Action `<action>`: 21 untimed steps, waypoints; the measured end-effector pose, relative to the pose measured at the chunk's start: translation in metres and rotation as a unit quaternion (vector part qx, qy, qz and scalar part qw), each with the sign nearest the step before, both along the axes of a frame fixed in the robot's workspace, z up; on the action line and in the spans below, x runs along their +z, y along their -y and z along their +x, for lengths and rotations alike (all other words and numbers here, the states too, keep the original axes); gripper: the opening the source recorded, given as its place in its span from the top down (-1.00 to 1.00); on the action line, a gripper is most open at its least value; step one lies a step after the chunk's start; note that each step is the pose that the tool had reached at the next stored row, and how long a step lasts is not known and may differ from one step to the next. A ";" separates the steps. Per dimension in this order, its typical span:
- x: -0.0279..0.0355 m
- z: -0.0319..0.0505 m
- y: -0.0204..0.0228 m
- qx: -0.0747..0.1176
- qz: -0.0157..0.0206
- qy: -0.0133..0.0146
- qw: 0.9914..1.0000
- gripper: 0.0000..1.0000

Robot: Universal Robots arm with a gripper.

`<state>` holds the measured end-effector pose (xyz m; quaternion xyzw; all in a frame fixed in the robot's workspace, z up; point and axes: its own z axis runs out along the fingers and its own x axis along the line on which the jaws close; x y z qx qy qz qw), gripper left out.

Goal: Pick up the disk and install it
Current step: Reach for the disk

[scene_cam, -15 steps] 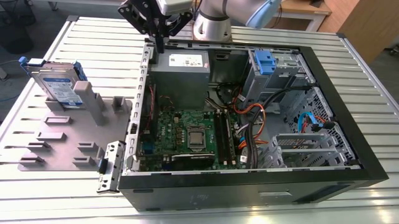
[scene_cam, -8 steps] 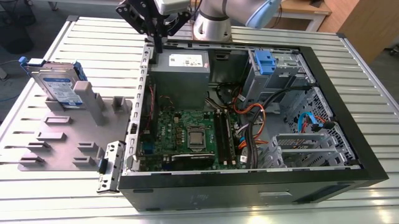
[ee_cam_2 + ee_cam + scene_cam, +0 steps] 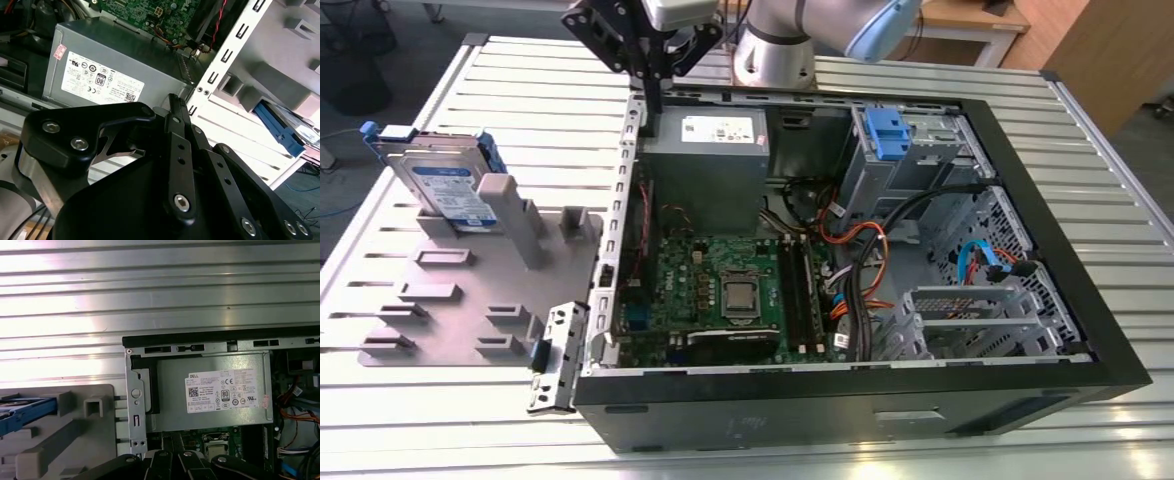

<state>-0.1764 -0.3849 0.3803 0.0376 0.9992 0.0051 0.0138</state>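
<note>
One black, link-armed gripper (image 3: 644,100) hangs over the rear wall of the open black computer case (image 3: 787,410), at about eleven o'clock of the case in the exterior view. I read its fingers (image 3: 176,135) as clenched together with nothing between them. Near the tips in the second wrist view lies the grey metal power-supply box (image 3: 115,65) with its white label. In the exterior view I see the green motherboard (image 3: 720,290) toward six o'clock from that box. The disk (image 3: 447,185), a flat silver-grey hard drive with a white-and-blue label and blue plastic side rails, stands on edge in the pale grey moulded fixture (image 3: 454,300). That fixture sits at nine o'clock of the case on the ribbed aluminium table (image 3: 520,80), and the disk is well apart from the gripper.
</note>
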 end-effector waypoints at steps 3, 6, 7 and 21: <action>-0.0001 -0.0018 -0.0003 0.000 0.000 0.000 1.000 0.79; -0.0001 -0.0036 -0.0005 0.000 -0.001 0.000 1.000 0.79; -0.0001 -0.0042 -0.0006 0.000 -0.001 0.000 1.000 0.79; -0.0001 -0.0114 -0.0014 0.000 -0.001 0.000 1.000 0.79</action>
